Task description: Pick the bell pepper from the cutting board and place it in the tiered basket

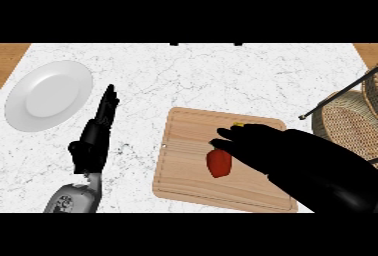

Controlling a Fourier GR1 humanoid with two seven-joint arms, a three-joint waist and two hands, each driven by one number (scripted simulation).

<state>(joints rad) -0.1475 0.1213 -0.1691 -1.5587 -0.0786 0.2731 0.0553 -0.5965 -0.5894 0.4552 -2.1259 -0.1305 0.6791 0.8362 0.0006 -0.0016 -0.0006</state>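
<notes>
The red bell pepper (218,163) lies on my wooden cutting board (188,165), a little left of the board's middle, its long side running up and down the view; my right hand (255,142) hangs over the board just beside it, coming in from the lower right; my fingertips (223,132) point left, reaching above the pepper's upper end, and my thumb (219,145) touches or nearly touches the pepper's top; the fingers are spread and only slightly bent, not wrapped round the pepper, which rests on the wood; a small yellow speck shows just above my knuckles, too small to name; my left hand (100,130) rests open on the marble counter (221,75) left of the board, fingers straight and pointing up the view; a white plate (48,95) sits at upper left, well apart from the board; the wicker tiered basket (347,120) stands at the right edge.
</notes>
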